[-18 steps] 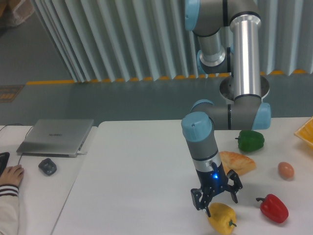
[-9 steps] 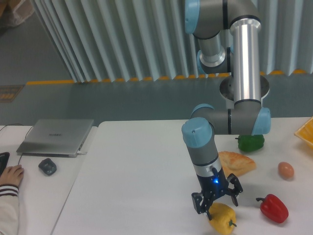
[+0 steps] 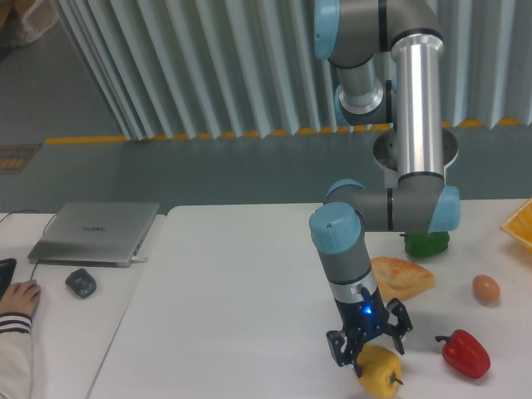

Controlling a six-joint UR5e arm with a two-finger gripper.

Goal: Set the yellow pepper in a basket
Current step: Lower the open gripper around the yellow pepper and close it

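From the fixed camera, the glossy yellow bell pepper (image 3: pixel 379 371) lies at the white tabletop's (image 3: pixel 233 299) near edge with the black two-finger gripper (image 3: pixel 368 345) spread wide astride its top, gripping nothing, while the yellow-orange latticed basket (image 3: pixel 519 223) pokes in at the right edge, well apart.

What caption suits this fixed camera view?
Open gripper lowered over the yellow pepper on the white table, basket at far right.
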